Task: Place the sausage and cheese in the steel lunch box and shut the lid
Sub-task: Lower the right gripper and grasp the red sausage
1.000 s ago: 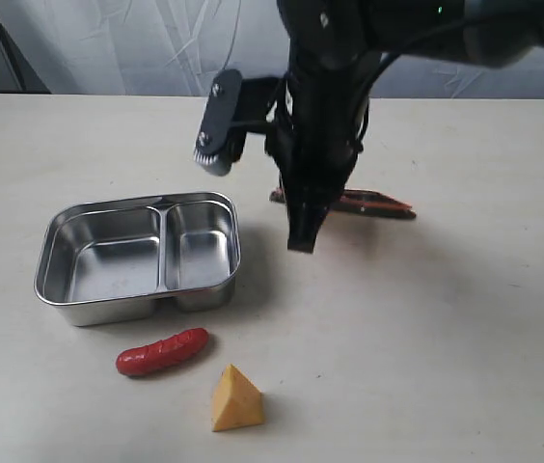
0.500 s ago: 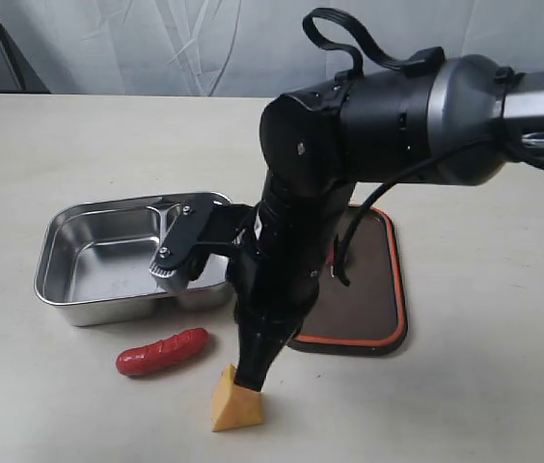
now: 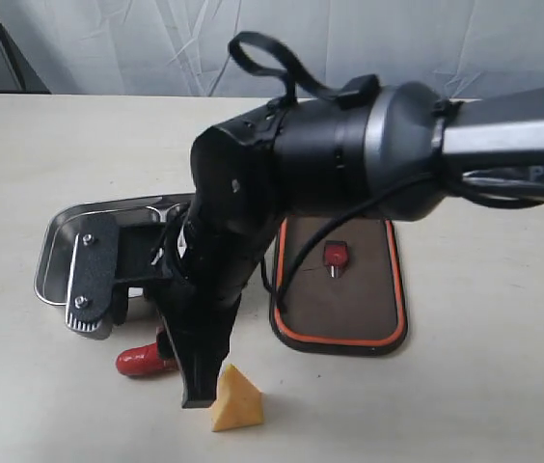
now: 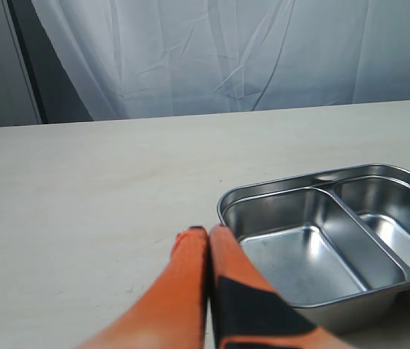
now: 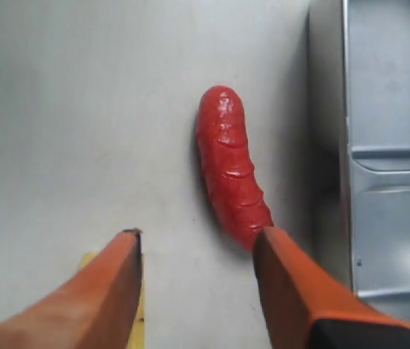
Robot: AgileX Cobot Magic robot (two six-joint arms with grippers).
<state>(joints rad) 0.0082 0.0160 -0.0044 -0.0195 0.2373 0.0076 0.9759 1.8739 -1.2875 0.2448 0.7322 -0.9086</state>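
The red sausage (image 3: 133,364) lies on the table in front of the steel lunch box (image 3: 52,243), partly hidden by my right gripper. The yellow cheese (image 3: 236,403) sits to its right. My right gripper (image 3: 143,361) hangs open over them; in the right wrist view one finger (image 5: 281,276) covers the sausage's (image 5: 229,174) near end and the other (image 5: 114,280) overlaps the cheese (image 5: 139,314). The lid (image 3: 349,299) lies seal-side up right of the box. My left gripper (image 4: 201,234) is shut on nothing beside the empty box (image 4: 224,209).
The right arm's dark body (image 3: 330,164) covers the box's right compartment and the lid's left edge. Both box compartments (image 5: 390,145) hold nothing. A white curtain (image 4: 227,51) hangs behind the table's far edge.
My right arm swung down from the back middle to the front left, ending open over the sausage and cheese. The lid, seen edge-on a second ago, now lies flat.
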